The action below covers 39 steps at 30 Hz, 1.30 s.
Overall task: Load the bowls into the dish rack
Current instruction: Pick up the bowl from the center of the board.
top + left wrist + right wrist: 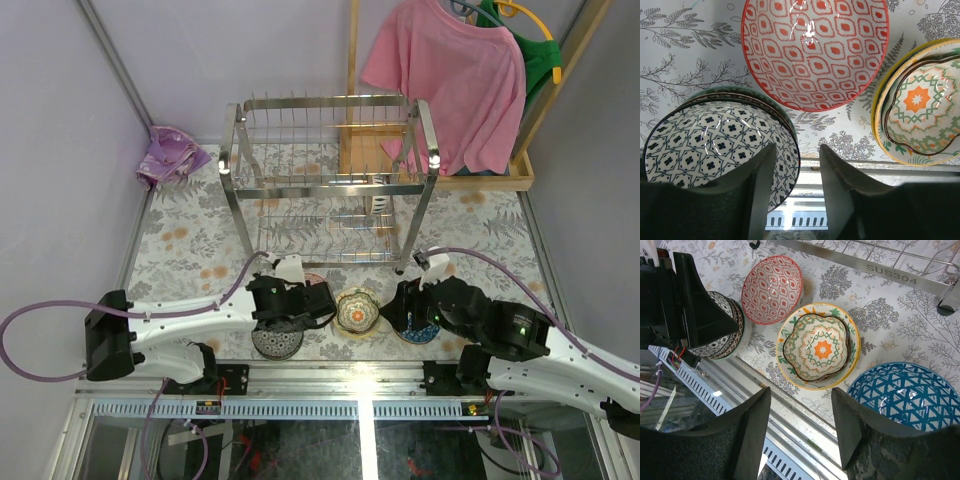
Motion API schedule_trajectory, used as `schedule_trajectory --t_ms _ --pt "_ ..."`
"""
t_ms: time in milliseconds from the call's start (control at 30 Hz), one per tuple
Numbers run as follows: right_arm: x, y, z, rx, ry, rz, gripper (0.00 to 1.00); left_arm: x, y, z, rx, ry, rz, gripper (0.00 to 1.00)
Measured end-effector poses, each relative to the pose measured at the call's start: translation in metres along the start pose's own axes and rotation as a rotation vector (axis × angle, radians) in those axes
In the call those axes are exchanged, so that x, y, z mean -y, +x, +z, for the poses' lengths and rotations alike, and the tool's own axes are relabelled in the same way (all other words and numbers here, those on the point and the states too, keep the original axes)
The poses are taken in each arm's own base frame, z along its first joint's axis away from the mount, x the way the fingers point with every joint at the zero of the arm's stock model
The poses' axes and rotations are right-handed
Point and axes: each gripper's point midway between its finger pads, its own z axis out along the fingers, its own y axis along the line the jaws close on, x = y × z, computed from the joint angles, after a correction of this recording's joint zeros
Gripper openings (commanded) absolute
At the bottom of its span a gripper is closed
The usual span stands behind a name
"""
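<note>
Standing toward the far side of the flowered tabletop (180, 260), the dish rack (330, 180) shows no bowl on either tier. All the bowls lie in a tight row at the near edge, just in front of the rack, so by my reading loading has not yet begun.

Both arms reach over that row. The left hand (797, 155) hovers with its fingers partly apart and gripping nothing. The rim of the navy-and-white bowl (715, 145) shows just inside the gap, but I cannot tell whether a pad touches it. The right hand (801, 395) is likewise part open and empty, with the blue bowl (907, 395) beside it.

The navy-and-white bowl tops a nested stack. The red bowl (815, 50) sits just beyond it, and the yellow-rimmed bowl (820, 347) lies between the two hands.

The risks follow from this crowding:
- A pinch on a glossy rim may slip.
- Lifting the top bowl may drag up the one nested beneath it.
- A finger coming down could shove a neighbouring bowl toward the tabletop's edge.
- With the hands this near each other, reaching for the middle bowl could make them collide.
</note>
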Motion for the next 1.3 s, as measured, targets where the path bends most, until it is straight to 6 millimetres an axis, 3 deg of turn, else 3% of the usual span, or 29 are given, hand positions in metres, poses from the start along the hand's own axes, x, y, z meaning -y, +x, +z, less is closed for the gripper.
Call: schedule_trajectory --t_ms 367,500,567,967,1300 --pt "0.005 0.008 0.003 -0.016 0.010 -0.011 0.59 -0.003 0.005 0.010 -0.009 -0.044 0.022 0.26" --pt "0.006 0.009 0.003 -0.015 0.008 -0.012 0.59 -0.003 0.007 0.013 -0.012 -0.056 0.030 0.12" --pt "0.006 0.010 0.003 -0.013 0.007 -0.011 0.59 -0.003 0.007 0.013 -0.013 -0.059 0.037 0.00" --pt "0.009 0.015 0.005 -0.024 0.014 -0.015 0.59 -0.003 0.001 -0.005 -0.019 -0.055 0.042 0.00" --pt "0.008 0.017 0.013 -0.040 0.020 -0.026 0.59 0.013 -0.026 -0.043 0.045 0.047 -0.001 0.00"
